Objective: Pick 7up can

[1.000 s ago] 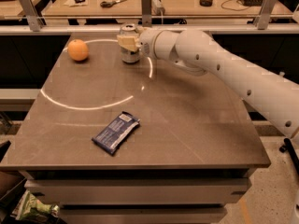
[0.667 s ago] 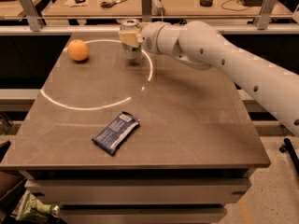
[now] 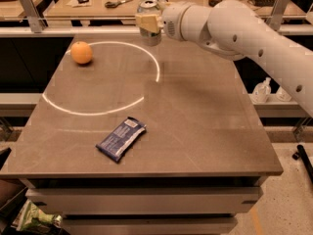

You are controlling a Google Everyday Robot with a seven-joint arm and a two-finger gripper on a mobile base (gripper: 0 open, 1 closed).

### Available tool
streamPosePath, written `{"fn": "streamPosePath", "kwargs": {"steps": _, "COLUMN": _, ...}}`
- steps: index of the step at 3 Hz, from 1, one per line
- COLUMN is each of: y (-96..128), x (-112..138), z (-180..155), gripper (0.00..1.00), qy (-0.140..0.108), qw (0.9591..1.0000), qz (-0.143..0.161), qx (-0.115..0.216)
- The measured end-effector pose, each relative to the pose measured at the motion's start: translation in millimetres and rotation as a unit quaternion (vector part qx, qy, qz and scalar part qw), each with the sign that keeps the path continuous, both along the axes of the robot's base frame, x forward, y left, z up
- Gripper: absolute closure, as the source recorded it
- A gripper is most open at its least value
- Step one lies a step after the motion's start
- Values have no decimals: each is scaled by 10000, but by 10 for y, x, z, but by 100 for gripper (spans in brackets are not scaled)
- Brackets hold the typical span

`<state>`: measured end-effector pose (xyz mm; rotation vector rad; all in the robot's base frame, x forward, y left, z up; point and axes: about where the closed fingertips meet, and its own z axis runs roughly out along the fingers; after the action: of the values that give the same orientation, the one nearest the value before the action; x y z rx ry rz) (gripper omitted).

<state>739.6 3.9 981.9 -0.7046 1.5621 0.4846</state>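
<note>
The 7up can (image 3: 151,37) is a small silvery can with a metal top, held upright over the far edge of the table (image 3: 205,131), a little above its surface. My gripper (image 3: 146,22) comes in from the right on the white arm (image 3: 244,33) and is shut on the can's middle; one beige finger (image 3: 145,21) crosses the can's front. The can's lower body and top show, its middle is covered.
An orange (image 3: 81,52) sits at the far left of the table. A flat blue snack packet (image 3: 121,138) lies near the front. A white arc is marked on the tabletop. Behind stands a bench with scissors and small items.
The gripper, shut on the can, has risen and shifted slightly right, carrying the can up off the table.
</note>
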Motion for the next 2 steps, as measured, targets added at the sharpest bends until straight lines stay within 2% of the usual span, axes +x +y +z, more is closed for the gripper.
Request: {"fn": "streamPosePath", "kwargs": {"steps": 2, "y": -158, "x": -19, "z": 419, "gripper": 100, "qy": -520, "qw": 9986, "qz": 116, "qx": 22}}
